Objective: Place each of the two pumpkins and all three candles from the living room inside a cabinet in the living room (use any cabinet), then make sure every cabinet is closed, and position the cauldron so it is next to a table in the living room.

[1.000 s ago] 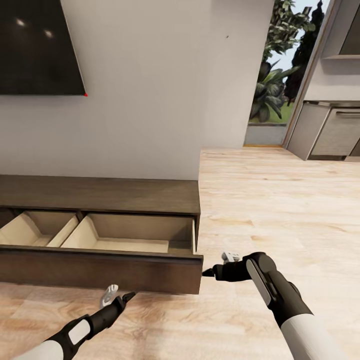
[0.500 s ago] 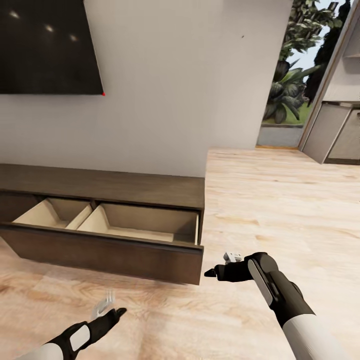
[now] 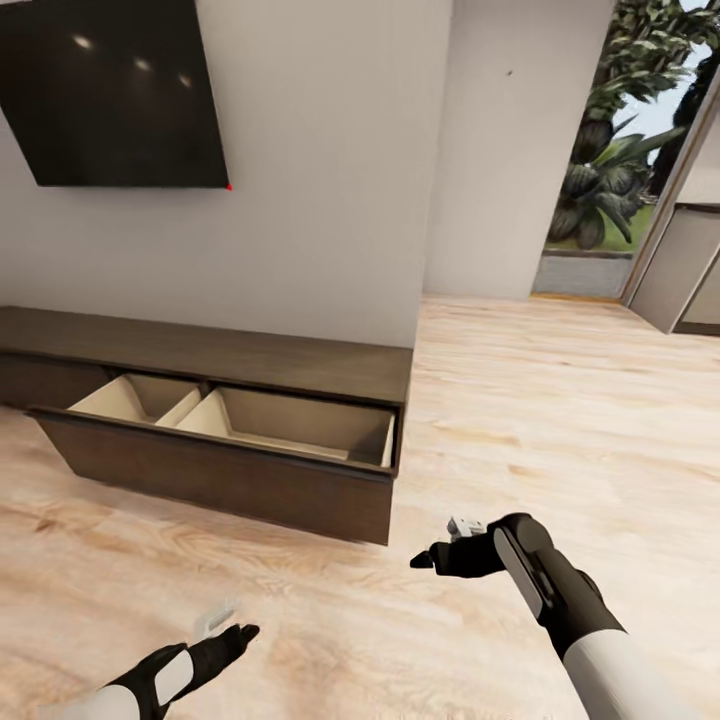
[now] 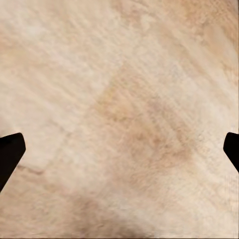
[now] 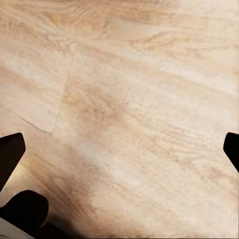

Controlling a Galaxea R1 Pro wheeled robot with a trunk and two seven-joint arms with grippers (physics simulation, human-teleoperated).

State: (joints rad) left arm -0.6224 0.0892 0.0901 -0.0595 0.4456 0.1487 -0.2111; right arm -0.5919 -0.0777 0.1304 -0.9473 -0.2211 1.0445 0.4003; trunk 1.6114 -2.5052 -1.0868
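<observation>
Hanging low over the pale wood floor (image 3: 560,400), the left gripper (image 3: 238,632) is pointing forward with nothing between its fingers; in the left wrist view its two dark fingertips (image 4: 10,152) are sitting at opposite edges of the picture, spread wide over bare planks. The right gripper (image 3: 422,560) is hovering a little farther ahead and is pointing toward the cabinet's near corner, apart from it. Its fingertips (image 5: 11,149) are likewise standing wide apart in the right wrist view, gripping nothing, with only floor boards lying between them.

Ahead and to the left, the cabinet (image 3: 300,362) is standing against the white wall (image 3: 330,180), long, low and dark brown. Its front panel (image 3: 220,475) is hanging open, showing two light, bare compartments (image 3: 290,428) side by side under the flat top. A black screen (image 3: 115,95) is hanging on the wall above it. Farther right, a doorway is showing green plants (image 3: 610,170) outside.
</observation>
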